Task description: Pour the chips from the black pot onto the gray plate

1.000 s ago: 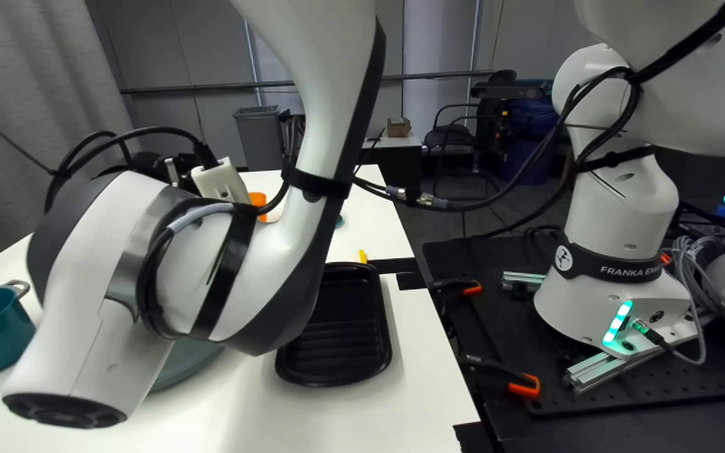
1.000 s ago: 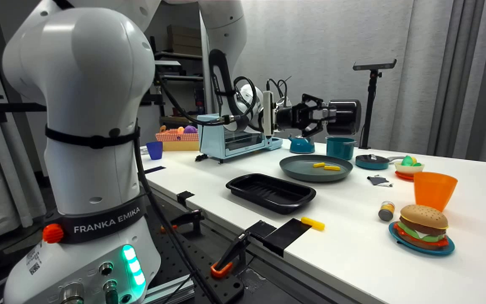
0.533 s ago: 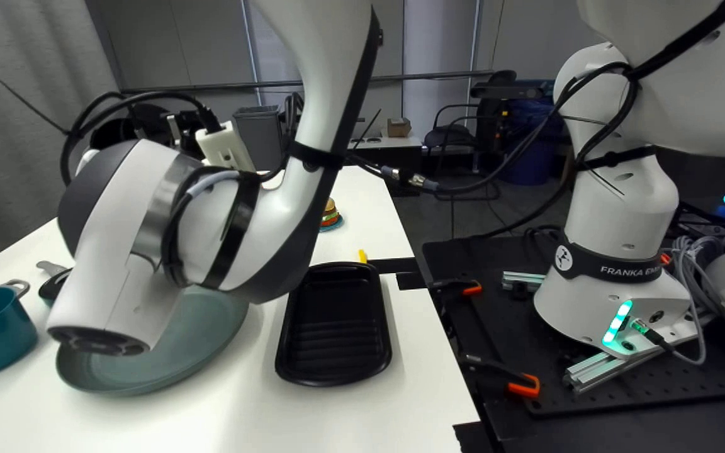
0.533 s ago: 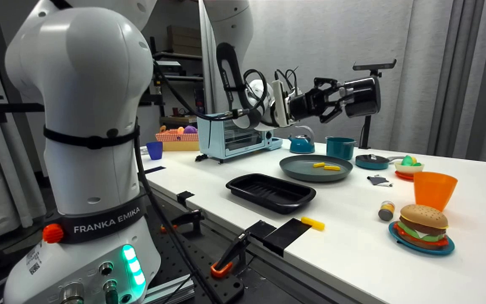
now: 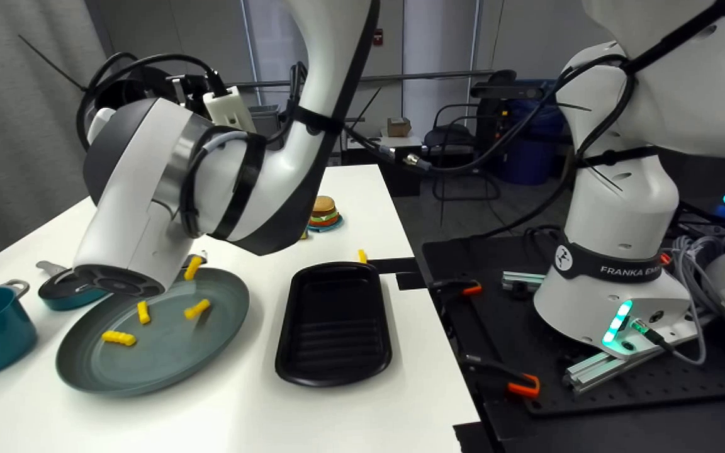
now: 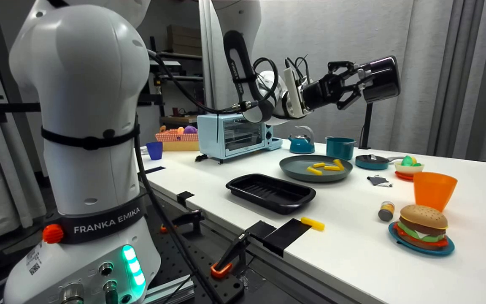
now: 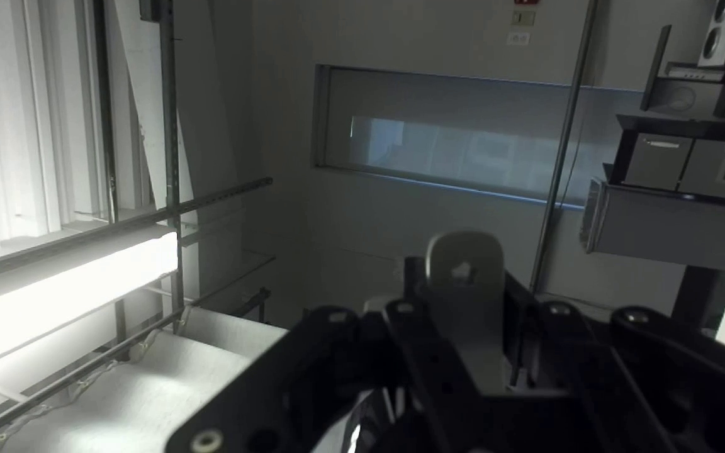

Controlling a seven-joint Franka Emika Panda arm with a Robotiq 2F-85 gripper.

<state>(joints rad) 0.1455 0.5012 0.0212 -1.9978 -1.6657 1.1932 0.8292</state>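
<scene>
Gripper (image 6: 364,79): pinching the black pot (image 6: 384,80) by its handle in an exterior view
Black pot: tilted, held well above the table (image 6: 471,278), up and to the right of the gray plate (image 6: 297,166) in that view; its inside is hidden
Chips (image 6: 332,168): four at the gray plate; two lie flat on it, one is nearer on the left, one slants by the right rim; whether these last two touch the plate I cannot tell
Single chip (image 6: 312,223): on the table near its edge, just beside black tape (image 6: 283,236)
Grill pan (image 6: 271,193): nearer than the gray plate, to its left
Teal pot (image 6: 340,148): just beyond the gray plate
Burger (image 6: 423,223): near right, on a small blue plate (image 6: 443,252)
</scene>
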